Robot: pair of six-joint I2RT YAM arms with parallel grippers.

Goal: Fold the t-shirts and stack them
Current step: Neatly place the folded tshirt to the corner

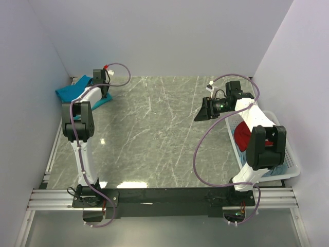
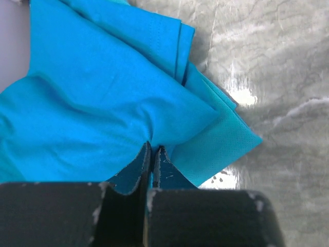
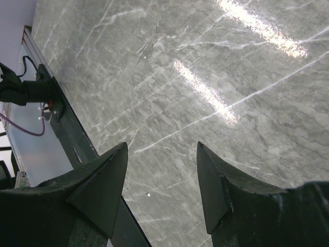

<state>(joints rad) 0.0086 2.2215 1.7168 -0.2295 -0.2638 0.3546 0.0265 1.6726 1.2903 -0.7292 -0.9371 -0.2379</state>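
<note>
Left gripper (image 1: 106, 95) is reaching into the far left corner of the desk (image 1: 154, 134), where the shirts (image 1: 72, 93) are lying in a teal heap by the wall. Right gripper (image 1: 201, 110) is hovering over bare desk, near a white basket (image 1: 293, 164) that is holding something red (image 1: 241, 135).

At the left wrist, the 2 fingers (image 2: 139, 172) are pressing together, clamped on a raised fold of the shirts, with layered edges spreading toward the desk.

At the right wrist, the 2 fingers (image 3: 103, 180) are standing well apart, gripping nothing, with veined desk showing between them.
</note>
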